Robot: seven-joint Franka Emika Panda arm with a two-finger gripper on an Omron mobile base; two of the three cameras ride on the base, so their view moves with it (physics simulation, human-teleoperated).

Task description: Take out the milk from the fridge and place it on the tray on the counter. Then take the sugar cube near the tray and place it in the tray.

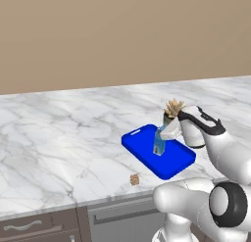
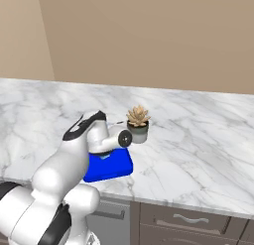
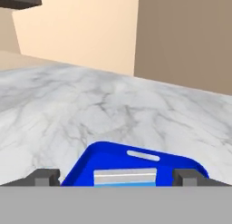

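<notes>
Over the blue tray (image 1: 169, 162) on the marble desk (image 1: 59, 133), the white arm reaches forward from the base, its forearm bent down and the wrist turned so the tool (image 1: 164, 134) points at the milk (image 1: 159, 144). The carton stands upright on the tray, near its middle. Seen from the hand, the tool (image 3: 117, 177) is spread wide, its two dark fingertips (image 3: 45, 177) standing apart on either side of the carton's white top (image 3: 124, 177) without touching it, and the tray's handle slot (image 3: 142, 155) lies just beyond.

From the left base camera, the sugar cube (image 1: 134, 179) sits on the desk near the tray's front corner, off the tray and close to the desk edge; a small potted plant (image 1: 172, 110) stands just behind the tray.

From the right base camera, the arm covers most of the tray (image 2: 116, 167) and the carton, while the plant (image 2: 138, 122) is plainly seen beside the wrist.
</notes>
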